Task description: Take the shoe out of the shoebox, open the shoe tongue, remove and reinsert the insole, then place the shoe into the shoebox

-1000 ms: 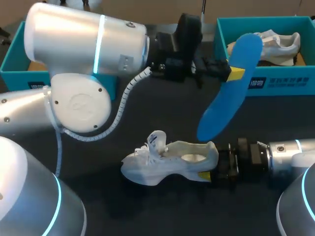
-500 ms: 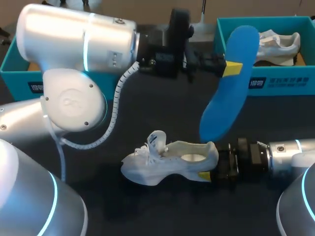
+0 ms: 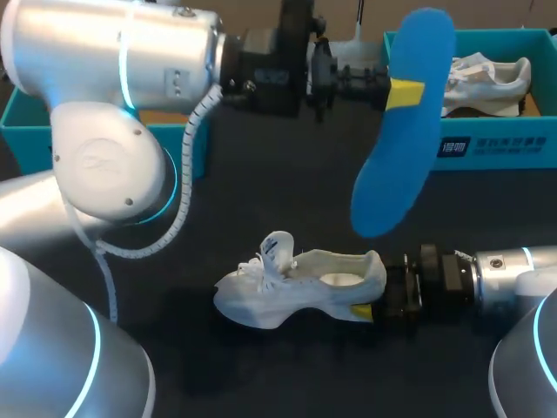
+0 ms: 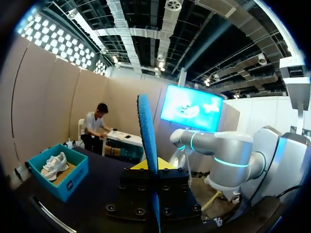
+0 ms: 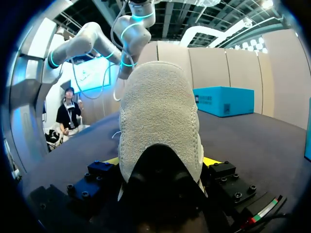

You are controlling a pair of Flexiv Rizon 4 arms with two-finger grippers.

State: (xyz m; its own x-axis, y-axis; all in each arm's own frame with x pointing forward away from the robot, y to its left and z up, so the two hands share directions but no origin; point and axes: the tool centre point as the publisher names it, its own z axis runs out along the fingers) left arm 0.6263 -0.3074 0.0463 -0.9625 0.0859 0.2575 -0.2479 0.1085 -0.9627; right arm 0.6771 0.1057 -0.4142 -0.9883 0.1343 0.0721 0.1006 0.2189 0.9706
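My left fingers (image 3: 405, 93) are clamped tight on the blue insole (image 3: 402, 165) and hold it up in the air, high over the dark bench (image 3: 287, 192). The insole hangs in front of the blue shoebox (image 3: 487, 148), and another white shoe (image 3: 487, 74) lies in that box. My right fingers (image 3: 362, 309) squeeze the heel of the white shoe (image 3: 296, 283). It sits on the bench with its tongue standing up and its toe toward my left.
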